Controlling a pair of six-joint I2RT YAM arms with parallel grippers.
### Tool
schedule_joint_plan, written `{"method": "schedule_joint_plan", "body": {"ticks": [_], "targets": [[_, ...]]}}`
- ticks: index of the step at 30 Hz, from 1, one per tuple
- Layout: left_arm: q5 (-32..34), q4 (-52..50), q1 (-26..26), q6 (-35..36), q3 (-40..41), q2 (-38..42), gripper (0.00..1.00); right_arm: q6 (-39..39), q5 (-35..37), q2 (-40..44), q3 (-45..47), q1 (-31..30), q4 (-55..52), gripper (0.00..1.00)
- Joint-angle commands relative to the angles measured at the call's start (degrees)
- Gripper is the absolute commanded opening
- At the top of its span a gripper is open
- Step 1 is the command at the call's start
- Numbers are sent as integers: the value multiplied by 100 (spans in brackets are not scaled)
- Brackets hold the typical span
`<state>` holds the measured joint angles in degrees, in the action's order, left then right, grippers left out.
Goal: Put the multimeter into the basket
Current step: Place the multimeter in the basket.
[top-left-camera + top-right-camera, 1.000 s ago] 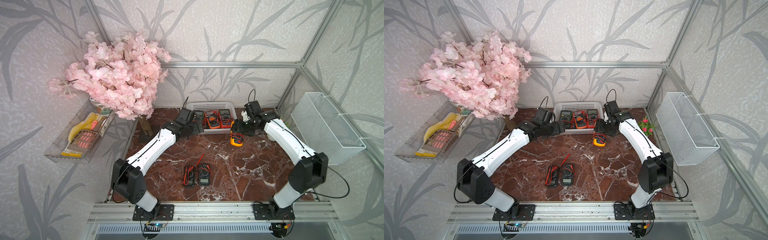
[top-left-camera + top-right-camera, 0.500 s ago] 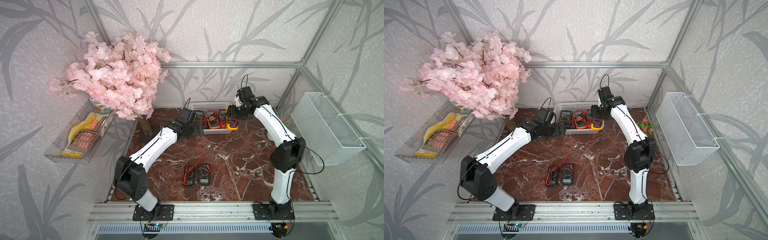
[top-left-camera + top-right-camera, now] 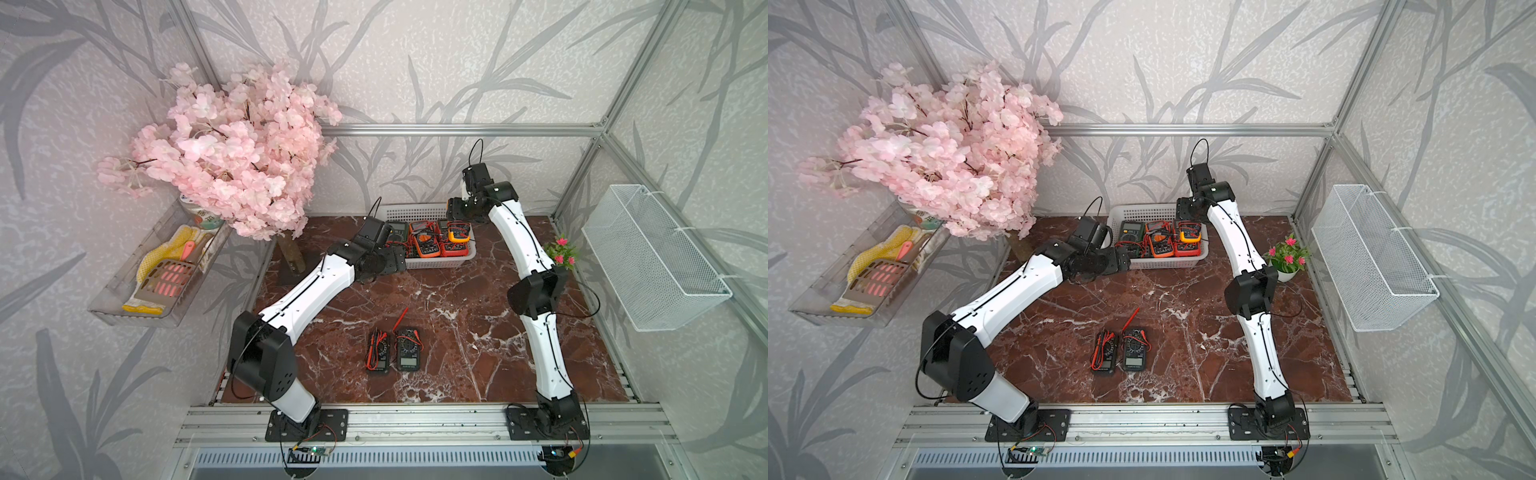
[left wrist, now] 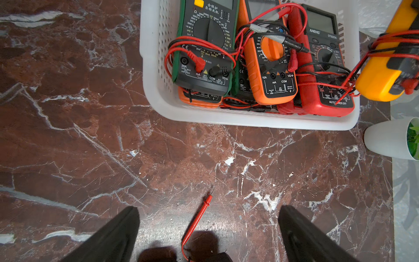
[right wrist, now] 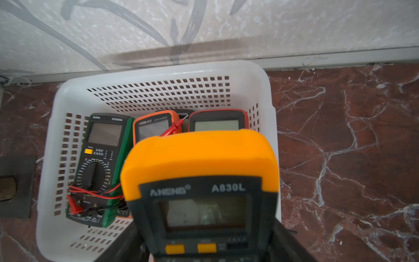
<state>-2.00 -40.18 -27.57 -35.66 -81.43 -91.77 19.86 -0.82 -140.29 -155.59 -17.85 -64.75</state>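
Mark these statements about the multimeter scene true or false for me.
1. The right gripper is shut on the yellow multimeter. True.
2. Two black multimeters lie side by side on the table. True.
3. The yellow multimeter lies on the table. False: it is held over the basket.
4. The left gripper has its fingers open, holding nothing. True.
5. The basket is empty. False: a green multimeter, an orange multimeter and a red multimeter lie in it.
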Motion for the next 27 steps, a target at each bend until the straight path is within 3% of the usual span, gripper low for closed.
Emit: {"method": "schedule_joint_plan", "body": {"ticks": [1,21,27], "targets": [[-36,-174,33,47,0,-1,100,10,91,-73,-132,27,44,64],[-145,-383,40,-69,92,180,100,253,109,-730,-147,31,595,77],[-52,-468,34,-90,137,323,100,245,126,-748,-158,27,612,90]]}}
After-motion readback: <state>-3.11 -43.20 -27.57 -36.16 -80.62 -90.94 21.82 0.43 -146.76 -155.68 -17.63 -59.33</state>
